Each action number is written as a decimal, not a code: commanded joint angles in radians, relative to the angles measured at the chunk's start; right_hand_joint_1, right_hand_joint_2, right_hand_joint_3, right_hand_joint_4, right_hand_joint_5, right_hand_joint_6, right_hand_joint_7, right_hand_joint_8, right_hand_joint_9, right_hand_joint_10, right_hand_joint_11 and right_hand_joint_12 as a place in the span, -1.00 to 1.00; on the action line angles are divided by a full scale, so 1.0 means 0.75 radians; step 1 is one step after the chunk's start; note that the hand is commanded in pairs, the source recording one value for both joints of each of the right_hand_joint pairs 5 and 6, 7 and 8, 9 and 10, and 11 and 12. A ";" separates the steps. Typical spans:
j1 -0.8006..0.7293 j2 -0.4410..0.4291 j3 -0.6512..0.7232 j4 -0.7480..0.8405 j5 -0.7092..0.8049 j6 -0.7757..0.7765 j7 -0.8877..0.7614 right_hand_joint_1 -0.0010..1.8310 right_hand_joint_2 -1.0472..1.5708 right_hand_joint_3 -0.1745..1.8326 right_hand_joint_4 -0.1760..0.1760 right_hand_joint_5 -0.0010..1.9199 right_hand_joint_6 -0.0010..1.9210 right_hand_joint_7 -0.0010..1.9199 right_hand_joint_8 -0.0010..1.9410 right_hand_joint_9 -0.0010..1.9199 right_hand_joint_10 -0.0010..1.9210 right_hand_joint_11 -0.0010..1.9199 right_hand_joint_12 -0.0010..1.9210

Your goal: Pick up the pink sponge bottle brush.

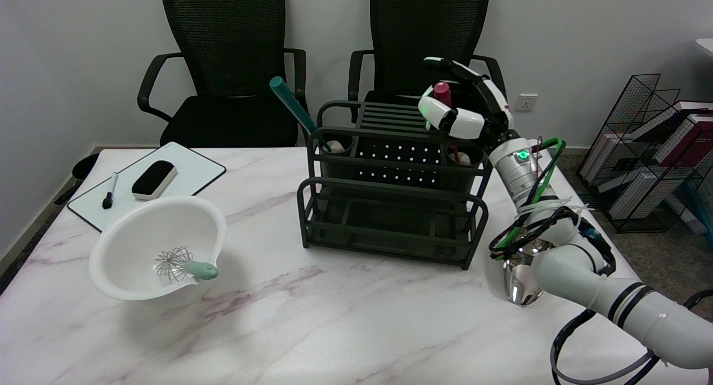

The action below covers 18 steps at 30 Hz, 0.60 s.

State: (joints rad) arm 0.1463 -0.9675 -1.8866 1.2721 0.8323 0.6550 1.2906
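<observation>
The right arm (613, 290) enters nearest the camera at the lower right, a white jointed limb wrapped in black and green cables, rising toward a dark rack (390, 206) that stands mid-table. A shiny metal object (521, 279) lies on the marble table (334, 329) just right of the rack, under the arm. In front of the rack the tabletop is bare marble up to the near edge. Left of the rack and well apart from it sits a white bowl (159, 245) holding a whisk (184, 265), near the table's left edge. Behind the bowl lies a whiteboard (189, 167) with an eraser (154, 179) and a marker (110, 190). Two black chairs (234, 67) stand behind the rack.

The brush (443, 93) stands upright in the rack's back right cup (465, 159). Its dark pink handle top shows above the hand, a thin reddish stem below; the sponge end is hidden. A teal-handled brush (292, 109) leans from the back left cup.

The right hand (465, 103) is above the rack's right rear corner, fingers open around the brush handle, not yet gripping it.
</observation>
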 commanded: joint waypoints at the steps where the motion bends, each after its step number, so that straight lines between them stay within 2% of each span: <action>1: -0.002 -0.002 -0.010 -0.022 0.002 0.017 0.005 0.25 0.16 0.02 0.00 -0.44 -0.44 0.15 0.13 0.27 0.27 0.34 0.34; 18: 0.021 -0.015 -0.019 -0.028 -0.006 0.007 0.032 0.21 0.26 0.03 0.00 -0.06 -0.06 0.44 0.42 0.55 0.55 0.45 0.45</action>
State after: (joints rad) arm 0.1472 -0.9687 -1.8951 1.2585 0.8329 0.6623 1.3052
